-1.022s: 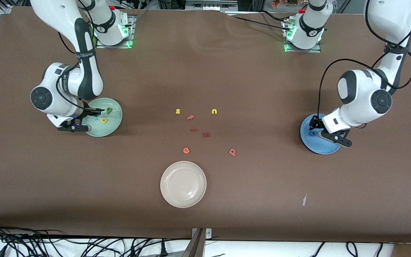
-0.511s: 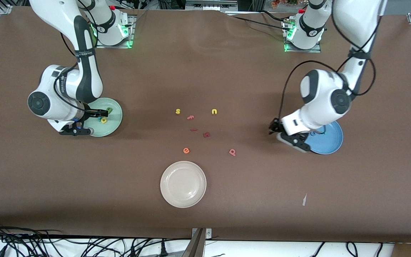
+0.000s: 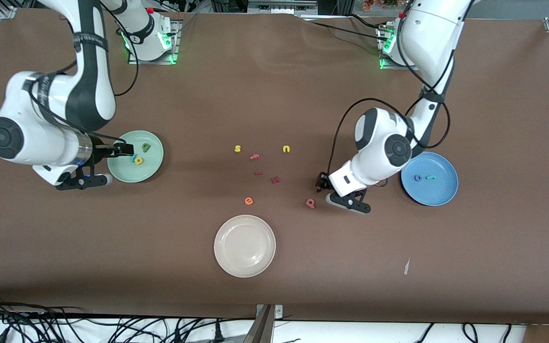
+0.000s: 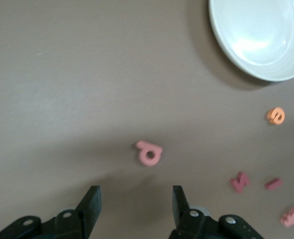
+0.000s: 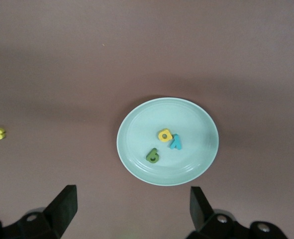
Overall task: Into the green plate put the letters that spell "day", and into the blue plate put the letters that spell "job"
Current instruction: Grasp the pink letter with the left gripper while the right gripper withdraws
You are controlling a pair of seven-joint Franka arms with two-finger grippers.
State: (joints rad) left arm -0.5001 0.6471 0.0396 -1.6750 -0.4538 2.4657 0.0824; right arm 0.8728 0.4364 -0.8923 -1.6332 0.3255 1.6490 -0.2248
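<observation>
Both jaws gape empty: left gripper (image 4: 135, 205) over the matte pink b (image 4: 149, 152), right gripper (image 5: 133, 206) over the glossy round green plate (image 5: 137, 164).

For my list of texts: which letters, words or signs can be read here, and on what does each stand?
"s": yellow s, on the table.
"u": yellow u, on the table.
"e": orange e, on the table.
"b": pink b, on the table.
"d", "a", "y": green d, yellow a, teal y, in the green plate.
"o", "j": blue o, teal j, in the blue plate.
Red pieces: too small to read.
</observation>
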